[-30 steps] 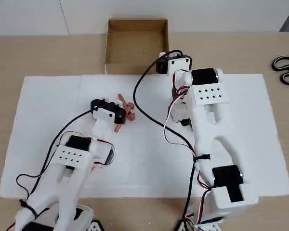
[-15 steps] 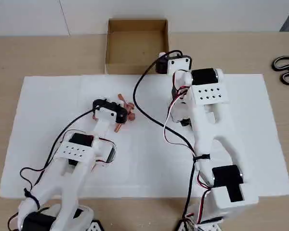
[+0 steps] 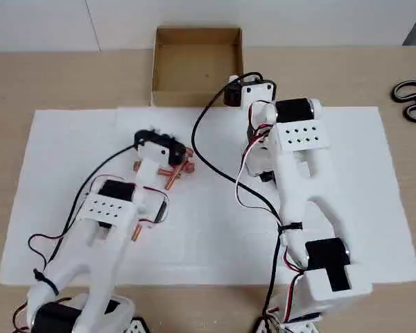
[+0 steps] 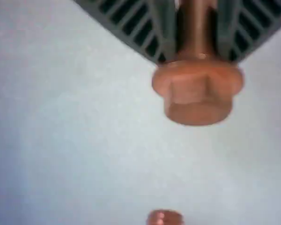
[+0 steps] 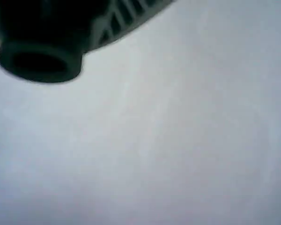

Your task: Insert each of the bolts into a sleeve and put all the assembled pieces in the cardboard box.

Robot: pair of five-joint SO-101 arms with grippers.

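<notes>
My left gripper (image 4: pixel 196 42) is shut on the shank of a copper bolt (image 4: pixel 196 93), whose hex head hangs just above the white foam sheet (image 4: pixel 75 140). Another copper piece (image 4: pixel 164 218) lies farther off on the foam. In the high view the left gripper (image 3: pixel 172 161) is over a small cluster of copper bolts (image 3: pixel 173 171) at the sheet's middle left. My right gripper (image 5: pixel 42 42) holds a black sleeve (image 5: pixel 40 63) close over the foam; from above it is tucked under the folded right arm (image 3: pixel 265 175). The cardboard box (image 3: pixel 154 66) stands open at the back.
The foam sheet (image 3: pixel 208 229) covers most of the wooden table. Scissors (image 3: pixel 412 99) lie at the far right edge. Black cables from both arms trail across the sheet. Bare foam lies to the far left and in front.
The left arm has swung slightly to the right and its wrist has turned over the bolt cluster. The right arm has not moved.
</notes>
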